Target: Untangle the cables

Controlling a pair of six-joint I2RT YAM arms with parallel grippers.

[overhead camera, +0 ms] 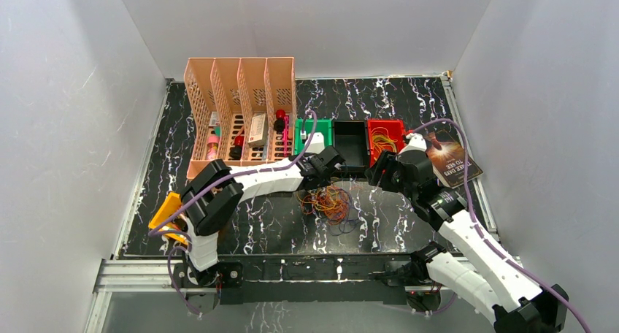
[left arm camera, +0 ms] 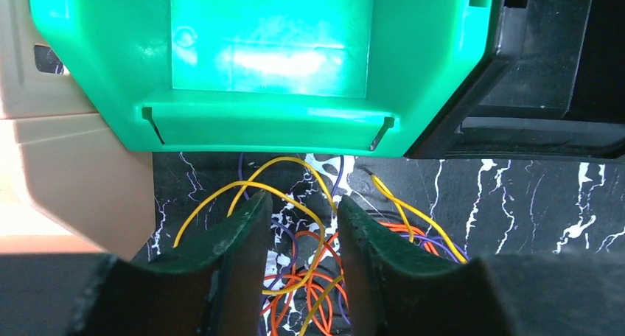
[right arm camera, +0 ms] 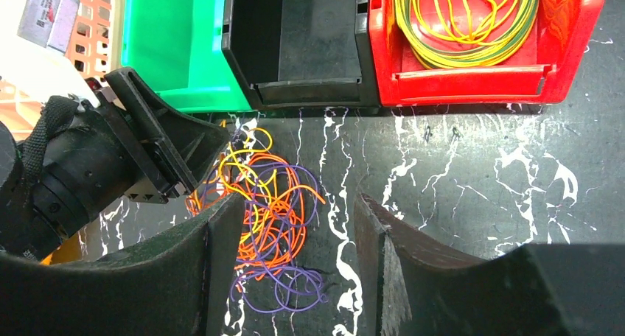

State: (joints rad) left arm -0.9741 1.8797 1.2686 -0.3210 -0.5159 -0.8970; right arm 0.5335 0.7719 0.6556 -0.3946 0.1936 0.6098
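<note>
The cables (overhead camera: 330, 201) lie in a tangle of thin orange, yellow and purple loops on the black marble table, just in front of the green bin (overhead camera: 312, 134). My left gripper (overhead camera: 320, 184) is down over the tangle's far end. In the left wrist view its jaws (left arm camera: 302, 200) stand a little apart, with yellow and orange cables (left arm camera: 309, 255) running between and under them. My right gripper (overhead camera: 379, 174) hovers to the right of the pile, open and holding nothing; the cables (right arm camera: 269, 203) show below its left finger (right arm camera: 214, 255).
Green (right arm camera: 169, 41), black (right arm camera: 302, 34) and red (right arm camera: 567, 49) bins stand in a row behind the pile; the red one holds coiled yellow-green wire (right arm camera: 464, 19). A peach desk rack (overhead camera: 241, 106) is at the back left, a book (overhead camera: 449, 154) at the right, a yellow object (overhead camera: 166, 212) at the left.
</note>
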